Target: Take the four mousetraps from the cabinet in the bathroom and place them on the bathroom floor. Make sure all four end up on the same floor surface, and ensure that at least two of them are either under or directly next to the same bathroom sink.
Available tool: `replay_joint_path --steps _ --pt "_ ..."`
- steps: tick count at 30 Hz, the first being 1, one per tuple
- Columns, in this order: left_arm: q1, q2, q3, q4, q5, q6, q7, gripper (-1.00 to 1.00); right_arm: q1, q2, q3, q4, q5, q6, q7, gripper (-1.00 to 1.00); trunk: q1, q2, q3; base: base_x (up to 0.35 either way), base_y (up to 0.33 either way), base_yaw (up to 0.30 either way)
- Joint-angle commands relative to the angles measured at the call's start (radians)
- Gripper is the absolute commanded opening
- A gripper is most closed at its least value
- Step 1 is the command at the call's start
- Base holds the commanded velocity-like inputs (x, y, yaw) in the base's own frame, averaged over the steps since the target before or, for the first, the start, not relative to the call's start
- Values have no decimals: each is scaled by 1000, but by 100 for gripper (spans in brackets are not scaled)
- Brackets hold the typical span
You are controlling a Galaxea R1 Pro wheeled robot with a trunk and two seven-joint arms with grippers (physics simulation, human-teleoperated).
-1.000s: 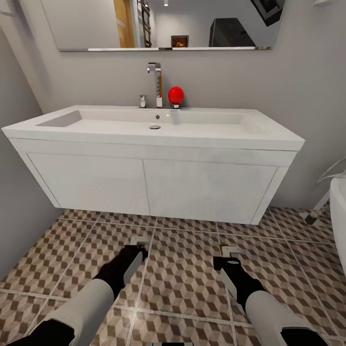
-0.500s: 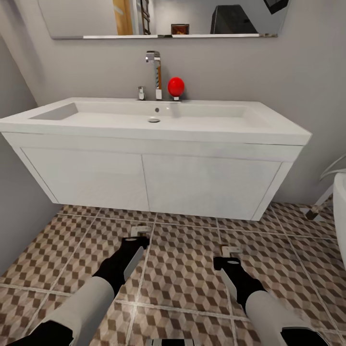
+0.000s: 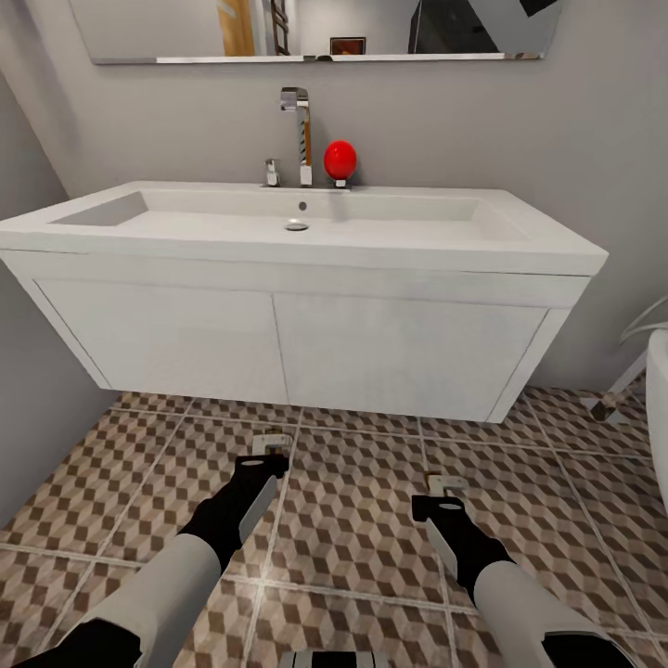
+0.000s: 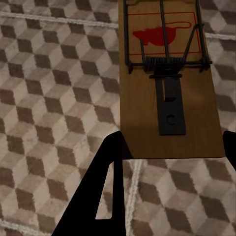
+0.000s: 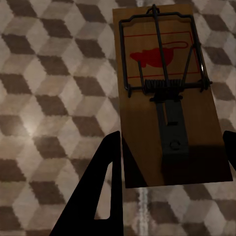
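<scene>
Near the sink [image 3: 306, 237], the left gripper [image 3: 269, 456] and right gripper [image 3: 440, 492] each pinch a mousetrap [image 4: 167, 88] over the bathroom floor [image 3: 353, 520].

Plain grey walls [image 3: 520, 130] enclose the room, a wide frameless mirror [image 3: 315, 28] hangs high on the far wall, the edge of a white bathtub [image 3: 657, 390] shows at the right, and unevenly lit tiles [image 3: 353, 501] in a brown, beige and white cube pattern spread below.
</scene>
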Motion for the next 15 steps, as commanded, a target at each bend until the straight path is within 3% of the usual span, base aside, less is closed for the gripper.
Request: replay_joint_path --steps 1,15 --pt "-1 0 -6 -2 9 4 11 -100 0 1 -2 -2 0 6 -3 -100 0 -1 -5 0 0 0" --pt "0 -4 -8 -2 3 3 13 -100 0 2 -2 -1 0 6 -1 -100 7 -4 -59 0 0 0"
